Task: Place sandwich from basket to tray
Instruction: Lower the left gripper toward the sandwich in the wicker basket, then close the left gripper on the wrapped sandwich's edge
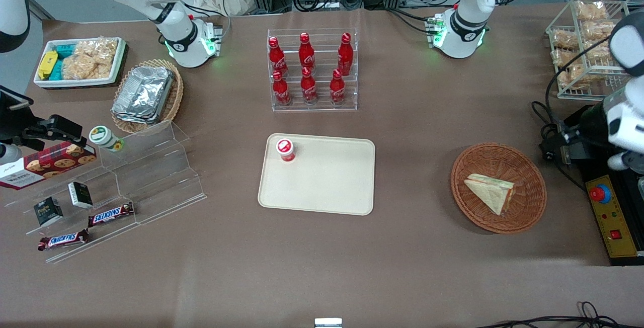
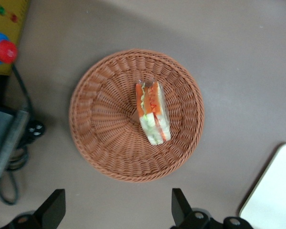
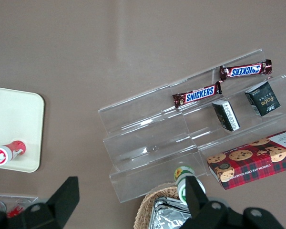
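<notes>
The end effector (image 2: pixel 118 210) is seen in the left wrist view with its two dark fingers (image 2: pixel 55 205) spread wide apart and nothing held between them. It is held above the bench (image 1: pixel 402 132), looking straight down, with the basket (image 2: pixel 90 129) below and ahead of the fingertips and no contact made with it. In the front view the working arm is seen only at the picture's edge, at the working arm's end of the bench, raised near the basket (image 1: pixel 473 167); its fingers cannot be made out there.

The sandwich (image 2: pixel 152 113) is lying in the basket, near its middle, with the orange-red and green filling of its cut edge turned upward toward the wrist camera. In the front view the sandwich (image 1: pixel 490 190) is seen as a pale wedge resting inside the woven rim.

The tray (image 1: pixel 322 187) is set on the bench near its middle, well apart from the basket. A small red-capped bottle (image 1: pixel 285 149) is standing on the tray, in the corner farther from the front camera. A corner of the tray (image 2: pixel 276 200) is also caught by the left wrist view.
</notes>
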Robot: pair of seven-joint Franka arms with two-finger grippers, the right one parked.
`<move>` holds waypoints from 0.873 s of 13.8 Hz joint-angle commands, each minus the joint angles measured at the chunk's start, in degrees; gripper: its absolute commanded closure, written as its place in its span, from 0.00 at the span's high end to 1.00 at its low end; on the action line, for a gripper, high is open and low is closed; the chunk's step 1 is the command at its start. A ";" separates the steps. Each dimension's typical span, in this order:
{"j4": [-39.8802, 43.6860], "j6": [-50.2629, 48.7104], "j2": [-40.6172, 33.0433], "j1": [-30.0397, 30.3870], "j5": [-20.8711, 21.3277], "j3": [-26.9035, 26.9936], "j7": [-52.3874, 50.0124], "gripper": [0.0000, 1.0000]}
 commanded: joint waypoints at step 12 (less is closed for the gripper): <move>-0.34 24.20 21.16 -0.06 -19.29 -0.61 -3.91 1.00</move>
